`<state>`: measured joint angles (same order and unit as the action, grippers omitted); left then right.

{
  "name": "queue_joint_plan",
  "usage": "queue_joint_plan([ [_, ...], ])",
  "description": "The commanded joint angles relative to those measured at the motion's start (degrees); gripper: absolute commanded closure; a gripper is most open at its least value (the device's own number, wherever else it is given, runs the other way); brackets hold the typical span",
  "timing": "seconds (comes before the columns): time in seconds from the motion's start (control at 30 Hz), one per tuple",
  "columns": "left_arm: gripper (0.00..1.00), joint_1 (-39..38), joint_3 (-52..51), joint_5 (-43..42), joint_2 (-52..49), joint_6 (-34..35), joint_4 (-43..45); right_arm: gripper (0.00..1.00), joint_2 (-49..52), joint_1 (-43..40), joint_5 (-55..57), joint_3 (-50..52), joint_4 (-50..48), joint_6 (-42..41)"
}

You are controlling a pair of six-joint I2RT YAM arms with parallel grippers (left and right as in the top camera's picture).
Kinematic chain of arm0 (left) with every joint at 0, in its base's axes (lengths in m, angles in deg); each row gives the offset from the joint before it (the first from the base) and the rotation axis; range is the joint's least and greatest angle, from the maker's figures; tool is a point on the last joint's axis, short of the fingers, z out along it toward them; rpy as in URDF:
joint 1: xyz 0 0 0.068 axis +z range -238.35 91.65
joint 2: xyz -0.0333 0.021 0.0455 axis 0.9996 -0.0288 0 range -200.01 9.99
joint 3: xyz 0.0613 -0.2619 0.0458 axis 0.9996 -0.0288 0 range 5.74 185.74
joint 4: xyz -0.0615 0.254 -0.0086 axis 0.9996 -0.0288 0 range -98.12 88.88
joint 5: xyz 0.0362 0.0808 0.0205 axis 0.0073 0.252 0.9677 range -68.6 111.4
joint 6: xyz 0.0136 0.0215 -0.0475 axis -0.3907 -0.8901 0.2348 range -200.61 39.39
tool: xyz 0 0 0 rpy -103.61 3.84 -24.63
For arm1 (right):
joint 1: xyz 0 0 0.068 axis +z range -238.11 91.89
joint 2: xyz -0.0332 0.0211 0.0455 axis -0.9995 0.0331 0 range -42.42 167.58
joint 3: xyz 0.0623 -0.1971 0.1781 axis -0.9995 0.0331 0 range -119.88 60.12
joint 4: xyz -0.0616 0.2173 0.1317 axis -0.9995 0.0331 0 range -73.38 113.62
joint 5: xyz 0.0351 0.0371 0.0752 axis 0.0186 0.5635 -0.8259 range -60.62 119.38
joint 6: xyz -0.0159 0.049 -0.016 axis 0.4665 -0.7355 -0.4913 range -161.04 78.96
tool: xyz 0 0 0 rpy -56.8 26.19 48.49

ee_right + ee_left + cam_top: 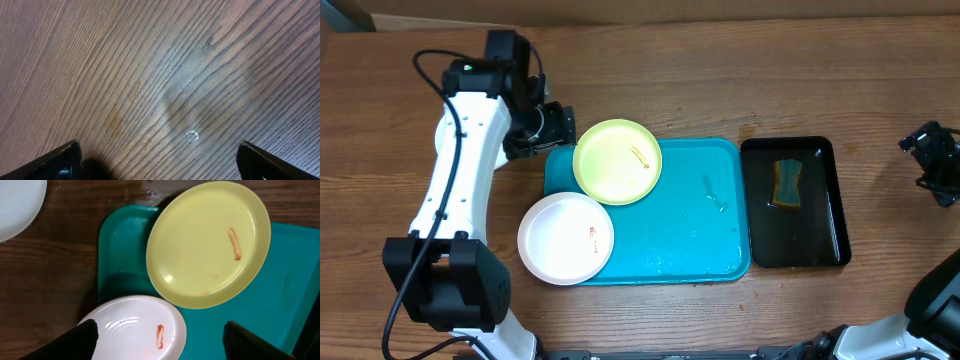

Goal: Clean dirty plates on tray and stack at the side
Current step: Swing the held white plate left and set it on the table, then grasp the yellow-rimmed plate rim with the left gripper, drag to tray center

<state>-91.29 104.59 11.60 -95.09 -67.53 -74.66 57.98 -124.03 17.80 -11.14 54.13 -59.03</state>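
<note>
The left claw (552, 124) hangs just off the far left corner of the tray (690, 240), with its jaws wide and nothing between them. The yellow plate (616, 160) is just beside it. This plate sits on that same corner, and its edge rides over the tray's far rim. The white plate (565, 238) lies at the tray's near left corner, partly on the tray and partly out over the left rim above the table (720, 80). The two plates' edges meet or nearly meet; which, I cannot tell.

The left wrist view looks down on both plates from close up. The white plate is nearest, in frame between the two fingertips, and the yellow plate is beyond it. Each plate shows one short red-orange streak, which is faint from overhead. This view also catches a second white plate (17, 205) on the table off the tray's left side, which the overhead view shows only in part, behind the left arm.

Only the overhead view shows all of the black tray (795, 200), which sits just right of the tray with a sponge (786, 183) in it. It also shows the right claw (930, 160), well to the right of both. The right wrist view shows only bare wood, with that claw's jaws spread wide and empty.
</note>
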Motion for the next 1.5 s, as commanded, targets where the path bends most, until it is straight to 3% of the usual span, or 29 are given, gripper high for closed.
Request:
queue_joint_plan([
  [0.0,0.20,-0.13,-0.46,2.56,-0.04,-1.05,1.46,0.00,-1.16,0.00,0.37,-1.18,-0.20,-0.24],
  [0.17,0.20,-0.15,-0.46,6.16,-0.59,-1.31,3.10,0.00,-1.16,0.00,0.37,-1.18,-0.20,-0.24],
  [0.23,0.25,-0.33,-0.87,5.92,-1.01,-1.29,3.30,0.00,-1.16,0.00,0.37,-1.18,-0.20,-0.24],
  [0.53,0.64,-0.59,-9.90,5.25,-2.60,-1.07,11.61,0.00,-1.16,0.00,0.37,-1.18,-0.20,-0.26],
  [0.6,0.67,-0.61,-12.11,5.25,-2.60,-1.07,14.51,0.00,-1.16,0.00,0.37,-1.18,-0.20,-0.26],
  [1.07,0.59,-2.47,-21.29,3.74,-2.60,-2.78,28.79,0.00,-1.16,0.00,0.37,-1.18,-0.20,-0.26],
  [1.47,0.59,-5.40,-28.26,5.11,-2.62,-2.82,40.24,0.00,-1.16,0.00,0.37,-1.18,-0.20,-0.26],
])
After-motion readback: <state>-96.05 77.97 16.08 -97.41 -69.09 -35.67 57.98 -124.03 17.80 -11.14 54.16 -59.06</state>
